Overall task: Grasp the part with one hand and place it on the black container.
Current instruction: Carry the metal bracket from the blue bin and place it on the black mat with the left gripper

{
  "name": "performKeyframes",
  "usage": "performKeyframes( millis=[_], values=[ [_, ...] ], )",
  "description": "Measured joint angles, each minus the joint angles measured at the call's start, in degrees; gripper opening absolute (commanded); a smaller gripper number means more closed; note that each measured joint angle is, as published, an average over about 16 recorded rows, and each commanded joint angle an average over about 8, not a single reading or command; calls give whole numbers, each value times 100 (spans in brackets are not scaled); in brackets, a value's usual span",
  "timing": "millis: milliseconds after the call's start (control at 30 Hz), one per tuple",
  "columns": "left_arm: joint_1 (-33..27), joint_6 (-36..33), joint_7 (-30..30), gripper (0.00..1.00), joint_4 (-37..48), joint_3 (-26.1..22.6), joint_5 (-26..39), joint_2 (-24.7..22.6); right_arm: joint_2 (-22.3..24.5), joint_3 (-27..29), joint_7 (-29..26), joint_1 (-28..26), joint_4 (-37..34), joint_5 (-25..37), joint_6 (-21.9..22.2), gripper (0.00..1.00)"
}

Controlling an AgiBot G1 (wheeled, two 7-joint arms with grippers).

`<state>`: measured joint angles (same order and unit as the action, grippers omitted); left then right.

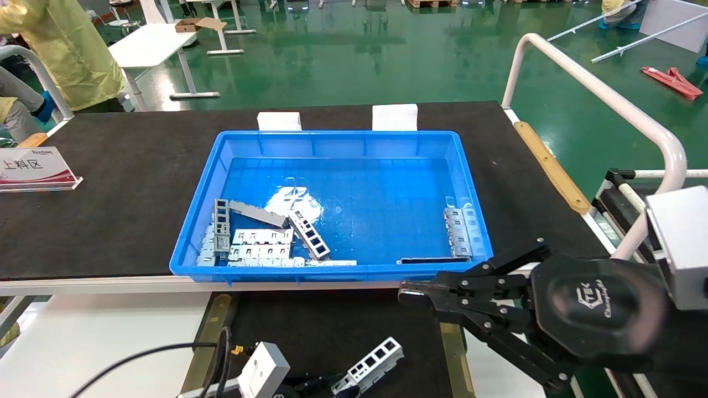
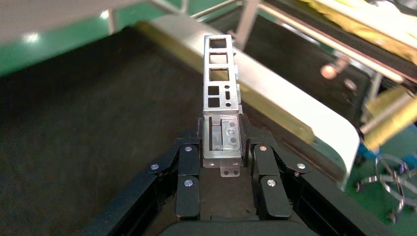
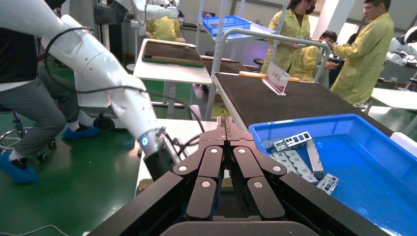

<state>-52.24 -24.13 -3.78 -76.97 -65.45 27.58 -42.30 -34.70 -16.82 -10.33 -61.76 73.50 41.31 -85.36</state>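
My left gripper [image 1: 336, 388] is at the bottom edge of the head view, shut on one end of the part [image 1: 373, 360], a silver channel with rectangular cutouts. It holds the part over the black container [image 1: 332, 323], which is edged by brass strips. In the left wrist view the fingers [image 2: 246, 135] clamp the part [image 2: 221, 88] on both sides, above the black surface [image 2: 74, 128]. Whether the part touches the surface I cannot tell. My right gripper [image 1: 406, 293] is shut and empty, hovering at the blue bin's near right corner; its closed tips also show in the right wrist view [image 3: 225, 125].
The blue bin [image 1: 337, 272] holds several more parts at its near left [image 1: 260, 243] and right [image 1: 459, 232]. A plain flat strip [image 1: 257, 213] lies among them. A sign [image 1: 33, 168] stands at the left. A white rail [image 1: 597, 94] runs along the right.
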Motion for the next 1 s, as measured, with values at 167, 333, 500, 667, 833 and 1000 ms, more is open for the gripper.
performKeyframes(
  millis=[167,333,500,667,833,1000],
  values=[
    [335,748,96,0,56,61,-191,-332,1,-2,1,0,0,-1,1,0],
    [557,1493,211,0,164,159,-357,-730,1,-3,2,-1,0,-2,1,0],
    [701,2110,308,0,330,285,-478,-1150,2,-5,2,-1,0,-3,2,0],
    [791,2573,400,0,547,458,-560,-1578,3,-7,3,-1,0,-5,3,0],
    [847,2881,480,0,817,704,-580,-2015,3,-8,4,-2,0,-6,4,0],
    [874,3064,542,0,1159,1015,-528,-2456,4,-10,5,-2,0,-7,4,0]
  ],
)
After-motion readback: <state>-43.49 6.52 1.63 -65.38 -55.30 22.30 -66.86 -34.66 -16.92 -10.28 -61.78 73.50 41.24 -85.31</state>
